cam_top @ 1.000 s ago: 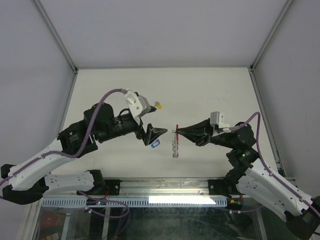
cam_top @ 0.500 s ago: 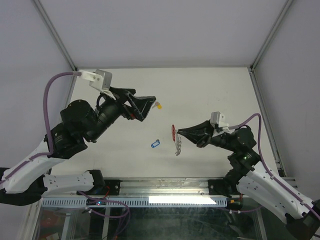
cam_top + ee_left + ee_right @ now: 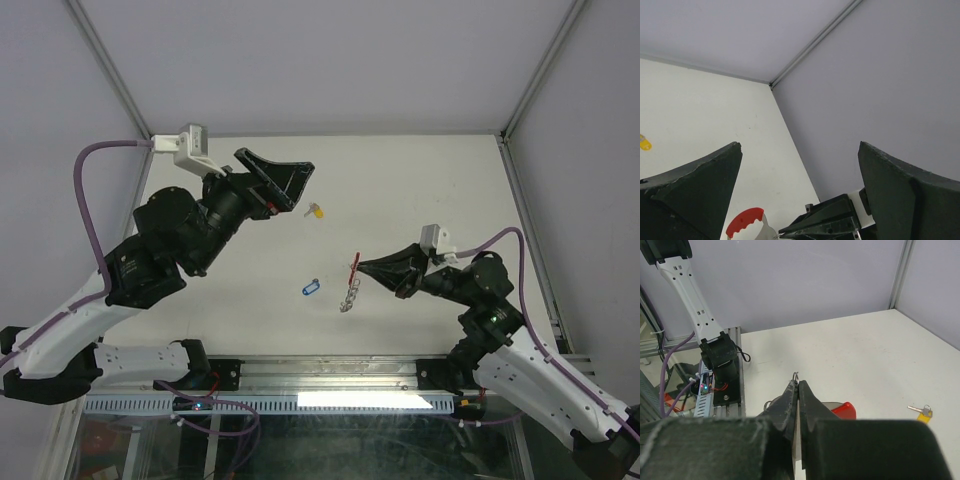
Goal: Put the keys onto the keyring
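Observation:
My right gripper (image 3: 363, 267) is shut on the keyring (image 3: 352, 274), pinching its silvery ring (image 3: 796, 375) between the fingertips. The red tab (image 3: 842, 410) sticks out beside the fingers and the chain (image 3: 348, 297) dangles below. The tab also shows at the bottom of the left wrist view (image 3: 744, 222). The blue key (image 3: 310, 288) lies on the table, left of the keyring. The yellow key (image 3: 316, 211) lies farther back, and shows in the right wrist view (image 3: 923, 411) and the left wrist view (image 3: 644, 143). My left gripper (image 3: 285, 180) is open and empty, raised high above the table's back left.
The white table (image 3: 400, 190) is walled by grey panels on three sides. The left arm's base and cables (image 3: 720, 370) stand at the near edge in the right wrist view. A metal rail (image 3: 330, 375) runs along the table's front.
My left arm has swung up and back. My right gripper has shifted slightly with the keyring.

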You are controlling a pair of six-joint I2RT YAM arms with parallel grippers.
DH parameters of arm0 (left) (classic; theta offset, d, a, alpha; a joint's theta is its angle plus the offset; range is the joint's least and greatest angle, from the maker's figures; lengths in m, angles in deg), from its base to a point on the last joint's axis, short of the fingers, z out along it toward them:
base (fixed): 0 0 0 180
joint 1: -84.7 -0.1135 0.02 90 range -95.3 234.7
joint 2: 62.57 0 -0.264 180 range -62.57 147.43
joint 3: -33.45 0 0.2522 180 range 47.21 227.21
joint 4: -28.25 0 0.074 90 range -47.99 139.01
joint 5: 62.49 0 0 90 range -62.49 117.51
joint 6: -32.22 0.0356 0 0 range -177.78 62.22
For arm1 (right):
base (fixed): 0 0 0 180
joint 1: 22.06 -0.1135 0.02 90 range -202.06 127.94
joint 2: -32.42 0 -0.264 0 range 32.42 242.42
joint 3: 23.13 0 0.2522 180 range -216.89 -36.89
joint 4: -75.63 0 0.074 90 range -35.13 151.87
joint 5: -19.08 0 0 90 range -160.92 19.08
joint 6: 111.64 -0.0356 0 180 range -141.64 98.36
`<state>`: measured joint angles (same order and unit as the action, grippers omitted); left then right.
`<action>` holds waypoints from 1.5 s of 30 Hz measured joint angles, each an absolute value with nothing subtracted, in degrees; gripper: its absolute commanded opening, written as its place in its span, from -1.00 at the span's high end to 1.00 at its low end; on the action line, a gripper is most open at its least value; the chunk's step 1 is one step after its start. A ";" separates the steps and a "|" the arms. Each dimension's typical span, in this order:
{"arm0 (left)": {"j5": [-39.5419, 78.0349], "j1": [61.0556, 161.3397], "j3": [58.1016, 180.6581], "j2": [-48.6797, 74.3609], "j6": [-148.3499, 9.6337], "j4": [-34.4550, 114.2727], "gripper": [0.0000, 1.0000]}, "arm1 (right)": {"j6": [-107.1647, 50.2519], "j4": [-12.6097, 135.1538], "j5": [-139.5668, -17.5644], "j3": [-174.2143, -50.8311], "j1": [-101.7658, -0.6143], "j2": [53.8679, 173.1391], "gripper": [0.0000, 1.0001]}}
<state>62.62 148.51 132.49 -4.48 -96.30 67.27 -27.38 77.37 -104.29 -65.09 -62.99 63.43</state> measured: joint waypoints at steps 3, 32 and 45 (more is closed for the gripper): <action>62.99 148.51 132.51 -3.63 -97.46 67.27 -0.98 | -27.36 77.22 -104.25 -64.66 -62.99 62.88 1.00; 63.45 148.51 132.86 -2.91 -93.07 62.24 -0.98 | 3.05 71.17 -112.40 -63.17 -62.99 57.15 1.00; 63.28 148.51 129.75 -4.04 -88.13 61.21 -0.98 | 3.94 64.39 -110.85 -65.36 -62.99 57.57 1.00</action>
